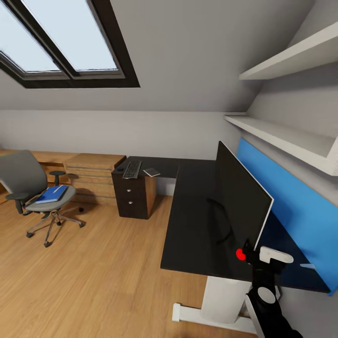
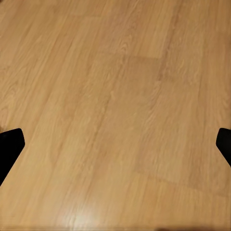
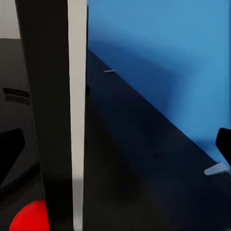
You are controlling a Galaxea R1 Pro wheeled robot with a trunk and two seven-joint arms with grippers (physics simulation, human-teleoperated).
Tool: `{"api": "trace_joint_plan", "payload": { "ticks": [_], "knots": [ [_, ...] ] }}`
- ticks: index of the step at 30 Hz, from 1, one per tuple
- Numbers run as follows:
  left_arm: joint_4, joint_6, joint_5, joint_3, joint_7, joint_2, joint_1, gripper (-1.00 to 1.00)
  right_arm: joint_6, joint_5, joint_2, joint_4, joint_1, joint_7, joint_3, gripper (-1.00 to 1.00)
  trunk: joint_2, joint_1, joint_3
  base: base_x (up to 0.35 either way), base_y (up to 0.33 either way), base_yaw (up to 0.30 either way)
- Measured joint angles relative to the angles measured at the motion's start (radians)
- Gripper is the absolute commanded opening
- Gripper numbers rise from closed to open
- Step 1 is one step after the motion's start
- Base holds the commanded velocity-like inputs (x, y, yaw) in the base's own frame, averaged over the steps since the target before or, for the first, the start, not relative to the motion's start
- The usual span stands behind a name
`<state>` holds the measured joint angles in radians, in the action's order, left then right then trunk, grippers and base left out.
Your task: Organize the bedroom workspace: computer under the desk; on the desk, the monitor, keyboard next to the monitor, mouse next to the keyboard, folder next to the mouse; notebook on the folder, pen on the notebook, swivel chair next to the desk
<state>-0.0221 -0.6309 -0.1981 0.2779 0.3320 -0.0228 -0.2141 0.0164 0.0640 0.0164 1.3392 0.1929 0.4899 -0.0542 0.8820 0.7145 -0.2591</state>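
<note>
The right jaws [image 3: 120, 144] are standing wide apart around the thin edge of the monitor [image 1: 239, 197], one finger on the black screen side by the red dot and the other on the grey back side toward the blue wall panel [image 1: 291, 197]; neither finger is clearly touching it, so the monitor is standing free rather than being gripped. In the head view the right gripper [image 1: 263, 256] is sitting at the monitor's near lower corner, and the monitor is standing upright on the tabletop [image 1: 192, 225], close to the panel. The left jaws [image 2: 115, 144] are hanging open over bare wood floor [image 1: 94, 281], holding nothing. Farther along the tabletop, over the drawer unit [image 1: 134, 197], the keyboard [image 1: 132, 169] is lying with the mouse [image 1: 120, 168] just beside it and the notebook [image 1: 151, 172] near its other side, all well apart from the monitor. The chair [image 1: 35, 192] is standing away from the tabletop with the folder [image 1: 51, 194] on its seat and the pen [image 1: 58, 190] lying on the folder. The step in hand looks like settling the monitor, which appears nearly done. The next move probably calls for backing the right arm off without tipping the screen, then rolling toward the keyboard to bring it next to the monitor.
</note>
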Motion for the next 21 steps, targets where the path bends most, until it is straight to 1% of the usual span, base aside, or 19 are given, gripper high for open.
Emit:
{"api": "trace_joint_plan", "payload": {
  "ticks": [9,11,17,19,21],
  "knots": [
    [0.000,0.000,0.000,0.000,0.000,0.000,0.000,1.00,-0.007,0.000,-0.001,0.000,0.001,-0.004,0.000,1.00,0.000,0.000,0.000,-0.004,0.001,0.000],
    [0.000,0.000,0.000,0.000,0.000,0.000,0.000,1.00,-0.029,0.000,-0.002,-0.003,0.000,-0.008,0.000,1.00,0.000,0.000,0.000,0.045,0.000,0.000],
    [0.000,0.000,0.000,0.001,0.000,0.000,0.000,1.00,-0.082,0.000,-0.010,-0.030,0.001,-0.010,0.001,1.00,0.000,-0.001,0.000,0.210,0.000,0.000],
    [0.000,0.000,0.000,0.001,0.000,0.000,0.000,1.00,-0.089,0.000,-0.013,-0.033,0.000,-0.011,0.000,1.00,0.000,-0.001,0.000,0.248,0.000,0.000],
    [0.000,0.000,0.000,0.001,0.000,0.000,0.000,1.00,-0.096,-0.001,-0.020,-0.040,0.000,-0.013,0.000,1.00,0.000,0.000,0.000,0.094,0.000,0.000]
  ]
}}
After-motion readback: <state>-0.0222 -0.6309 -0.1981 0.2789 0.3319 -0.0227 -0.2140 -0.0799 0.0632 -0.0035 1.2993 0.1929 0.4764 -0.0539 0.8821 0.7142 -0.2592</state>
